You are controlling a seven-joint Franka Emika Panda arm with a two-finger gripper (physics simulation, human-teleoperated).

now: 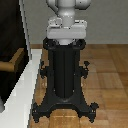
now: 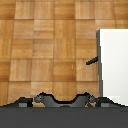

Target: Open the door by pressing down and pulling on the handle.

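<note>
The door (image 1: 10, 25) is a dark panel at the exterior view's left edge, set in a white frame (image 1: 29, 80). The handle (image 1: 13, 60) is a short tan lever sticking out from the panel at mid-height. The arm's white wrist and hand hang in front of the pedestal at the exterior view's top. In the wrist view a white block (image 2: 114, 60) stands over the wooden floor with a small dark stub (image 2: 91, 61) sticking out of its side. I cannot tell whether that stub is the handle.
The black ribbed pedestal (image 1: 65, 75) carries the arm and spreads wide feet over the wooden floor (image 1: 107, 75). Its dark outline (image 2: 62, 102) also fills one edge of the wrist view. A grey rounded shape (image 1: 2, 105) sits at the exterior view's lower left corner.
</note>
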